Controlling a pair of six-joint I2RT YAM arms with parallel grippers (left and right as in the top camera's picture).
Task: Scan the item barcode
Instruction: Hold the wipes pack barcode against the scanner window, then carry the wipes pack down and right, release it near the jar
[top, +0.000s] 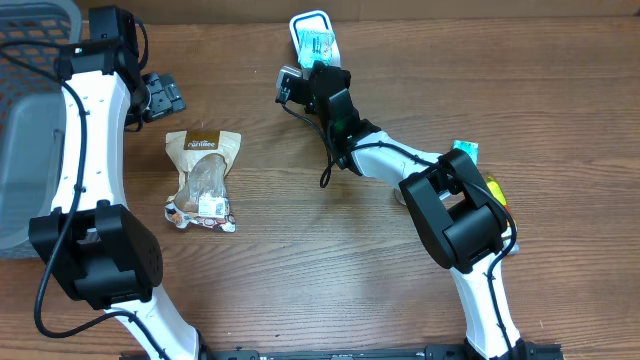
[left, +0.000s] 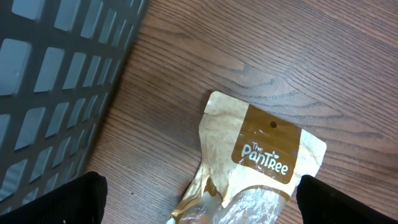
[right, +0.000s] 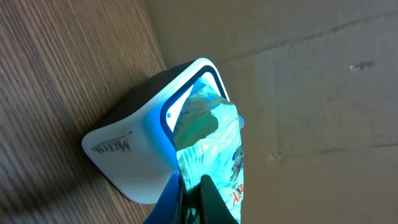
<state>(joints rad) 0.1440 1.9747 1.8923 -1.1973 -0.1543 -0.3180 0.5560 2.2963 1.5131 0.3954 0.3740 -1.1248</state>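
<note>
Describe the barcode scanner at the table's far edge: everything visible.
The scanner is a compact unit with a smooth white plastic-looking shell, a dark upper side and a faint grey logo on its flank. Its white-rimmed window glows blue, so it appears switched on. It sits on the wooden table, close by a brown cardboard wall. The right end effector holds a teal packet right up at the window; contact cannot be told.
</note>
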